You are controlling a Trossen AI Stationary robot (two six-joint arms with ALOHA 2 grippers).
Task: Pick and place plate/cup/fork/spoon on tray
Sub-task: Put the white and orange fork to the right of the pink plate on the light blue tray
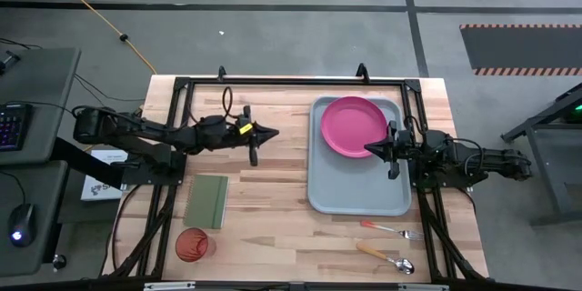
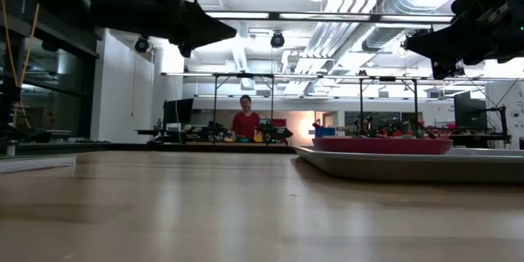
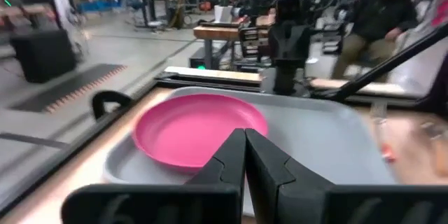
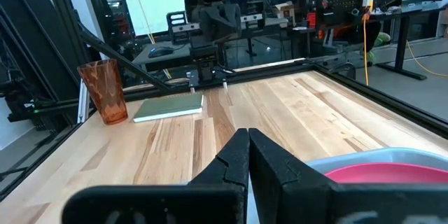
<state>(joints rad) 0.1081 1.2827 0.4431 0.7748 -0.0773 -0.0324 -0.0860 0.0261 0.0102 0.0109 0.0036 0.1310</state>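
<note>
high view looks straight down; low view sits at tabletop level. wrist views face each other, both catching the plate [image 3: 190, 127].

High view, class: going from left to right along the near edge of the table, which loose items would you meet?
Cup → green notebook → spoon. The fork overlaps the spoon's span, so its place is left out.

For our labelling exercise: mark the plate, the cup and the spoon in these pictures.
plate [image 1: 353, 125], high view, middle of its pink face.
cup [image 1: 192, 245], high view, its round orange-red mouth.
spoon [image 1: 403, 265], high view, its shiny bowl.
</note>
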